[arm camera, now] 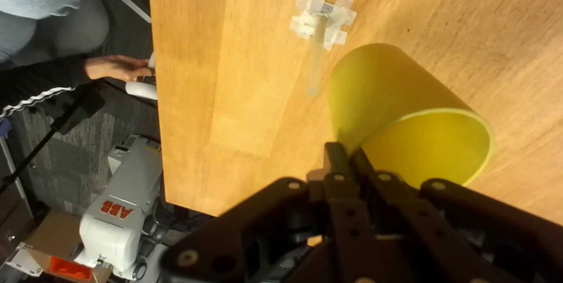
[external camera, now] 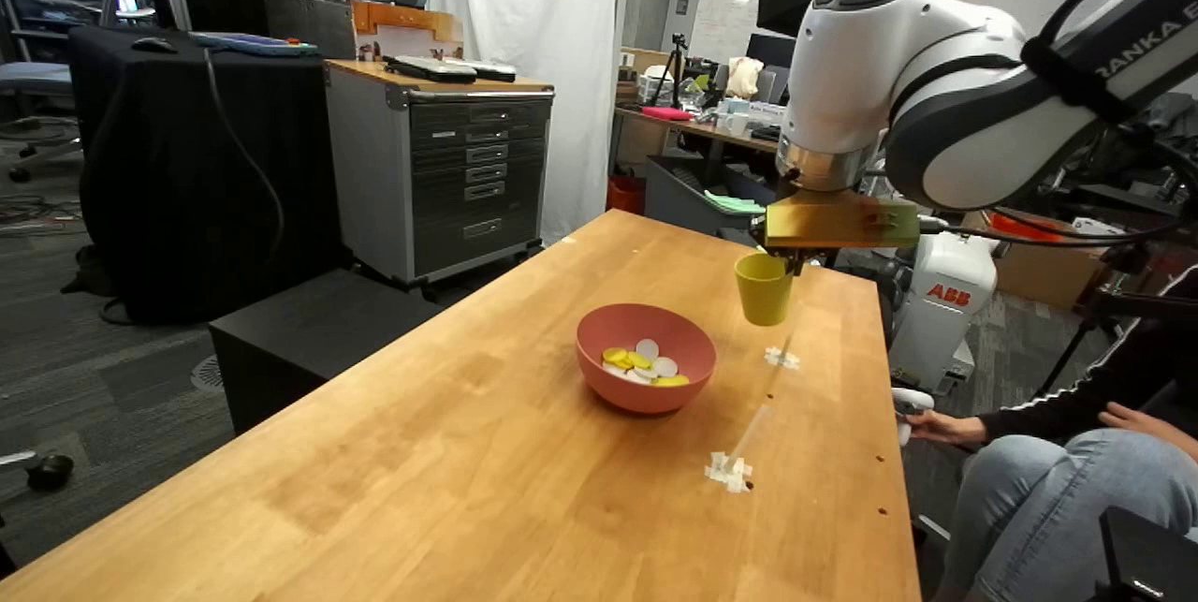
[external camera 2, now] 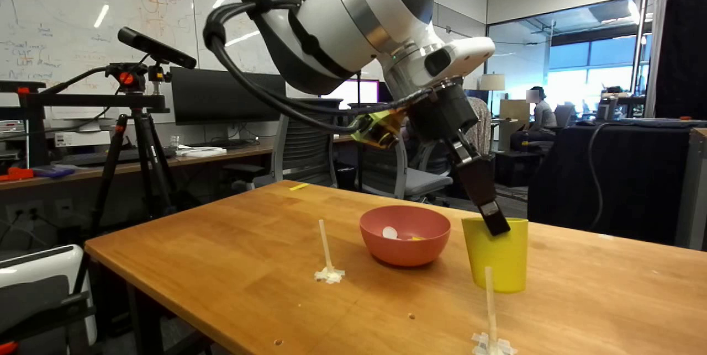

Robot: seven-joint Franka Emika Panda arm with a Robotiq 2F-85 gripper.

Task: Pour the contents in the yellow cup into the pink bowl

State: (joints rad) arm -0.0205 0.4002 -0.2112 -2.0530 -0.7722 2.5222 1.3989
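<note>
Gripper [arm camera: 350, 154] clamped on the yellow cup [arm camera: 382, 85], the wall pinched at the rim: one of the fingers [external camera 2: 494, 220] outside, one inside. Cup hangs just below the fingertips, near upright; seems clear of the table [external camera: 421, 433]. Inside shows bare wall in the wrist view; floor hidden. Pink bowl [external camera: 636, 403] sits lower than the gripper and off to its side, beyond the cup. Contents [external camera: 641, 360] lie in the bowl; pour looks done.

Handling, my reading: thin smooth plastic, light, fairly stiff with some give, hard to break. Probably a bit slippery, so a one-sided pinch may let it pivot about the fingertips. Best hold: straight over the rim, tips well down the wall. Gripping across the full width might dent it. Modest squeeze should do.
</note>
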